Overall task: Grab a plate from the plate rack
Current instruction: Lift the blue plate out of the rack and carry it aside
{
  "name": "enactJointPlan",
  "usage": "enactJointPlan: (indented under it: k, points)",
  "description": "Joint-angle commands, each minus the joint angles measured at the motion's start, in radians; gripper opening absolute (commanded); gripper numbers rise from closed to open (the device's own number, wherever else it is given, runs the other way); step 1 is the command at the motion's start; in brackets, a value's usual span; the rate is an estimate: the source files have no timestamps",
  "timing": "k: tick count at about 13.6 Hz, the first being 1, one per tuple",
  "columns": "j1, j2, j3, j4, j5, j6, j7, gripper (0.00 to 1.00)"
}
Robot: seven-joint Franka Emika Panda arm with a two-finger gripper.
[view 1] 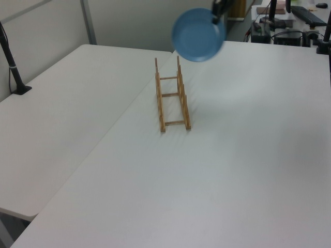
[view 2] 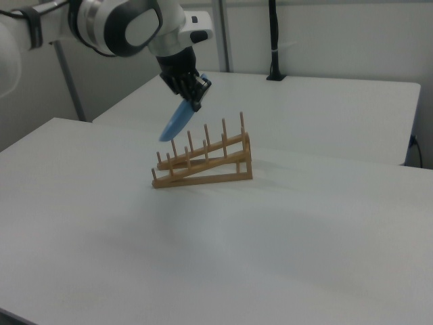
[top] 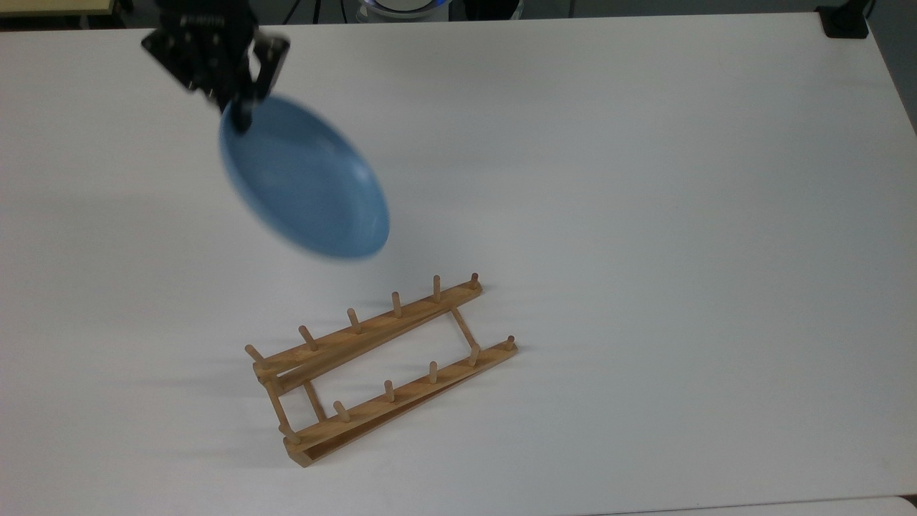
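The pincer [top: 240,115] is clamped on the rim of the light-blue plate [top: 308,183], which hangs tilted in the air, clear of the wooden plate rack [top: 380,365] and toward the top view's upper left of it; gripping at the edge lets the plate dangle below the fingers, free of the upright pegs; the rack sits alone on the white surface [top: 645,215], its slots vacant; I judge the pick essentially made.

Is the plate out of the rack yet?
Out. The plate hangs from the gripper above the table, clear of the rack.
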Motion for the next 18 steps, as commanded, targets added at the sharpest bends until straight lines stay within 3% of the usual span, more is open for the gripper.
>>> enactJointPlan:
  k: [1,2,3,6,11,15,18]
  points:
    - [-0.081,-0.073,0.002,-0.044,0.086,-0.345,-0.296,0.00]
    - [-0.092,-0.065,0.002,-0.085,0.094,-0.420,-0.372,0.00]
    - [-0.112,-0.061,0.002,-0.171,0.104,-0.417,-0.457,0.00]
    - [-0.161,-0.059,-0.002,-0.292,0.190,-0.413,-0.591,0.00]
    - [-0.156,-0.029,-0.002,-0.398,0.200,-0.295,-0.599,0.00]
    - [-0.129,0.076,0.009,-0.480,0.200,-0.076,-0.590,0.00]
    - [-0.123,0.093,0.009,-0.480,0.198,-0.069,-0.588,0.00]
